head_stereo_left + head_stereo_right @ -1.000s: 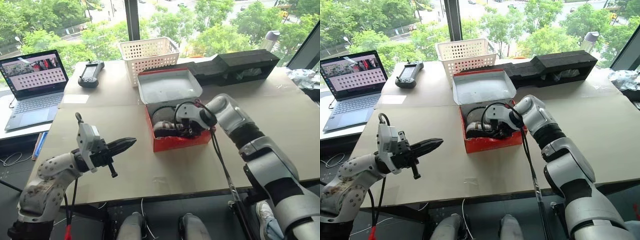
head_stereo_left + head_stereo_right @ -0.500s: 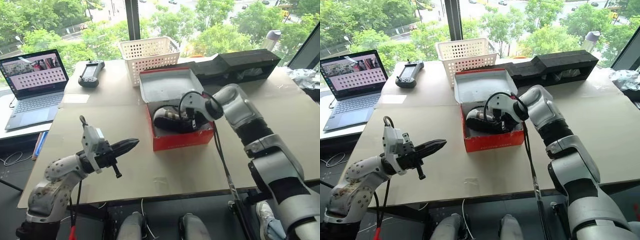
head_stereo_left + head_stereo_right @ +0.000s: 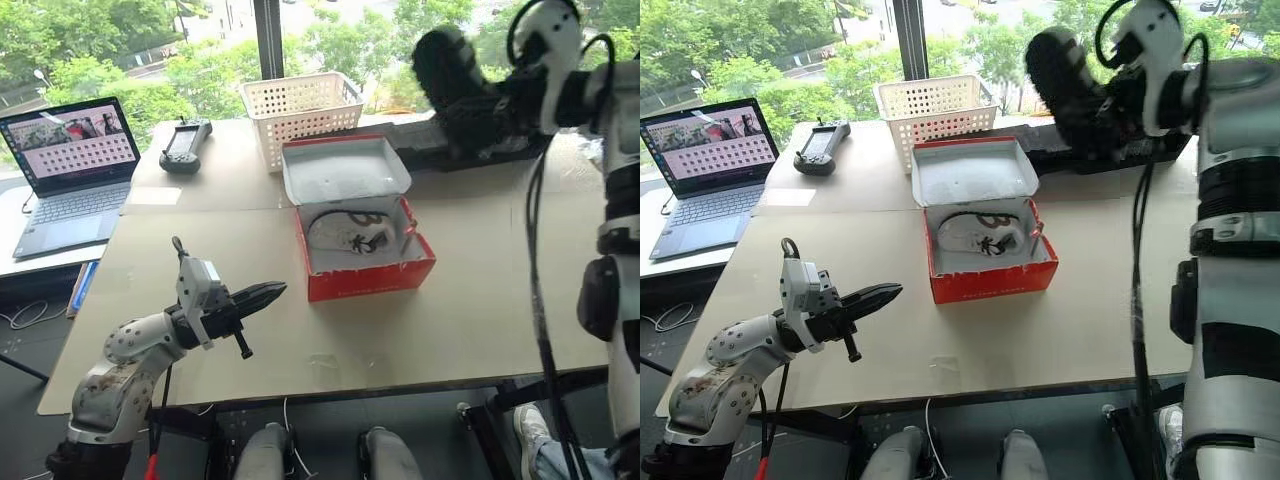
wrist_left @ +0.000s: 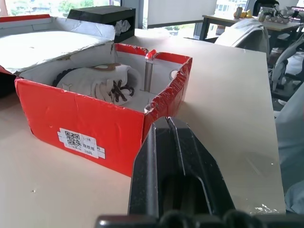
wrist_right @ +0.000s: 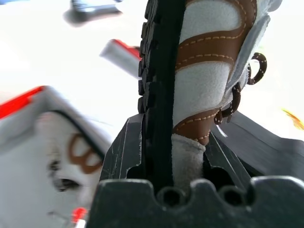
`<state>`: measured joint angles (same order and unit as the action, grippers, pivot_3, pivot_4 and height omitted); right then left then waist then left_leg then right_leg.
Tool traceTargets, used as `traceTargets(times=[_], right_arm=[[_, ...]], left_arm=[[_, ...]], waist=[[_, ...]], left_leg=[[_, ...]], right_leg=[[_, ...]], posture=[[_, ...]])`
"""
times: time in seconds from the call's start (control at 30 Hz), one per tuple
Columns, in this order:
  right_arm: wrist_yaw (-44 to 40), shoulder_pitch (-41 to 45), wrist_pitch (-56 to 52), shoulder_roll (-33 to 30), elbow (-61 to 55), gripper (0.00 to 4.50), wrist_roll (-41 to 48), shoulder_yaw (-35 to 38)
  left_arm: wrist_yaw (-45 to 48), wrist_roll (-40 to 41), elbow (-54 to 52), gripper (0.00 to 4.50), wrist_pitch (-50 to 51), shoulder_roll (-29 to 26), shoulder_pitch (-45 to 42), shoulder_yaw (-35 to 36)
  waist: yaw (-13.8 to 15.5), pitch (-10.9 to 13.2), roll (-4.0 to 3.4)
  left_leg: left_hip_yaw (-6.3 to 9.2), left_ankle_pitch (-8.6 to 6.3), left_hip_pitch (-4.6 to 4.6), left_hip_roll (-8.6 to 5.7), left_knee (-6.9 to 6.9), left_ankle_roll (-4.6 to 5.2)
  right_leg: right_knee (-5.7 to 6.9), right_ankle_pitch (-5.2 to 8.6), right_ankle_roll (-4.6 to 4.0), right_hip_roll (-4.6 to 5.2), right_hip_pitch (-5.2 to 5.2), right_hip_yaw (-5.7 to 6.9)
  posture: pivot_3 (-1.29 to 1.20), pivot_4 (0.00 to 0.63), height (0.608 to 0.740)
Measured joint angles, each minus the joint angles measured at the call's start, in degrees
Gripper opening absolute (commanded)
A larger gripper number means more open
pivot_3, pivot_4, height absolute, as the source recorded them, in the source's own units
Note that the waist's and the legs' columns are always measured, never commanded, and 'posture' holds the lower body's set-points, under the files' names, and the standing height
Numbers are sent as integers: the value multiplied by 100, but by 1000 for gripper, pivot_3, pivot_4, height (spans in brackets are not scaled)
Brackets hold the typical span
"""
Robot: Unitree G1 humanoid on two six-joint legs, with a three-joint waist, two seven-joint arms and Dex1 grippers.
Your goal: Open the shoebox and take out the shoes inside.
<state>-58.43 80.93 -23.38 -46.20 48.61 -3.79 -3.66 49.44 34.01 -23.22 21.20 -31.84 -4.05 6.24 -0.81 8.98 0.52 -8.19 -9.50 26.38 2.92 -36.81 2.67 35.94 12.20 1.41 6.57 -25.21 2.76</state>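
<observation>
**Layout at shoe lift-out**

The shoebox (image 3: pixel 365 262) is sitting near the middle of the table (image 3: pixel 480 320), its lid (image 3: pixel 345 170) lying back toward the far side. One shoe (image 3: pixel 350 232) is lying inside the box. The second shoe (image 3: pixel 1065 85) is hanging high above the table, behind and to the right of the box, clamped in the right gripper (image 5: pixel 164 164). The left gripper (image 3: pixel 262 296) is hovering over the table's near left part, well left of the box, pointing toward it. Behind the box a basket (image 3: pixel 298 112) is standing; right of the basket, a long foam block (image 3: pixel 500 140) is lying along the far edge. Left of the basket a controller (image 3: pixel 183 148) is resting, and further left a laptop (image 3: pixel 65 170) is standing.
</observation>
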Motion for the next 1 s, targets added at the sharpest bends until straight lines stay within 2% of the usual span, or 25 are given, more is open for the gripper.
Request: traceTargets(times=[0.13, 0.2, 0.27, 0.37, 0.47, 0.53, 0.6, 0.63, 0.67, 0.7, 0.8, 0.83, 1.0], right_arm=[[1447, -976, 221, -310, 198, 1178, -962, -469], [1899, -1543, 226, -245, 210, 1178, -1285, -701], [2356, -2069, 212, -29, 235, 1178, -1551, -906], [3173, -2434, 243, 403, 648, 1178, -1852, -1170], [3703, -2432, 584, 525, 1106, 1178, -2042, -1347], [3836, -2398, 750, 531, 1338, 1760, -2133, -1399], [3761, -2323, 866, 559, 1486, 2244, -2171, -1405], [3662, -2307, 870, 568, 1503, 2761, -2137, -1370], [3517, -2295, 869, 586, 1508, 2943, -2069, -1338], [3396, -2284, 864, 598, 1507, 3330, -2029, -1319], [2848, -2177, 531, 661, 1476, 4273, -1580, -852], [2538, -2147, 264, 705, 1403, 4273, -1281, -579], [1303, -2265, -745, 758, 662, 4273, -472, -107]], left_arm=[[-40, 1, -7, 0, 7, 11, 28, -1], [-56, 2, -10, 0, 9, 21, 28, -5], [-67, 7, -17, 0, 13, 20, 27, -6], [-86, 13, -47, 0, 31, 22, -6, -22], [-96, 14, -63, 0, 34, 20, -12, -25], [-99, 14, -63, 0, 38, 16, -12, -25], [-103, 14, -63, 0, 39, 13, -12, -25], [-104, 14, -63, 0, 40, 11, -12, -25], [-106, 14, -63, 0, 41, 8, -12, -25], [-108, 14, -63, 0, 42, 8, -12, -25], [-115, 13, -62, 0, 43, 6, -12, -25], [-117, 13, -63, 0, 43, 5, -11, -25], [-124, 10, -61, 0, 47, -3, -12, -27]], waist=[[-23, 0, -1], [-59, 0, -1], [-124, 1, -6], [-187, 2, -9], [-180, 3, -14], [-169, 3, -15], [-165, 3, -14], [-166, 1, -11], [-166, -1, -8], [-172, -2, -6], [-201, -6, 3], [-212, -6, 5], [-252, -7, 5]], left_leg=[[-5, 2, -2, 1, 0, 1], [-8, 6, -3, -1, 1, 3], [-10, 35, -5, -2, 0, 45], [-11, 40, -9, -7, -1, 44], [-7, 40, -21, -9, -4, 45], [-5, 38, -21, -8, -4, 46], [-3, 38, -21, -7, -4, 46], [-1, 38, -23, -7, -4, 47], [0, 38, -27, -5, -5, 47], [0, 38, -31, -5, -4, 47], [0, 32, -66, 3, -4, 42], [-1, 9, -91, 6, -2, 10], [-1, 6, -98, 9, -1, 9]], right_leg=[[8, 1, -1, -2, -1, -9], [12, -9, 16, -4, -2, -14], [18, -23, 41, -11, 0, -17], [22, -27, 47, -16, 2, -19], [14, -28, 53, -18, 21, -18], [13, -26, 55, -17, 21, -19], [11, -26, 56, -18, 24, -19], [10, -26, 57, -19, 28, -19], [10, -26, 57, -21, 33, -19], [10, -26, 57, -21, 36, -19], [5, -25, 54, -26, 72, -18], [2, -20, 46, -27, 95, -16], [6, -4, 20, -21, 97, -18]], posture=[[0, 150, 733], [0, 150, 733], [0, 150, 733], [0, 150, 733], [0, 150, 733], [0, 150, 733], [0, 150, 733], [0, 150, 733], [0, 150, 733], [0, 150, 733], [0, 150, 733], [0, 150, 733], [0, 150, 733]])
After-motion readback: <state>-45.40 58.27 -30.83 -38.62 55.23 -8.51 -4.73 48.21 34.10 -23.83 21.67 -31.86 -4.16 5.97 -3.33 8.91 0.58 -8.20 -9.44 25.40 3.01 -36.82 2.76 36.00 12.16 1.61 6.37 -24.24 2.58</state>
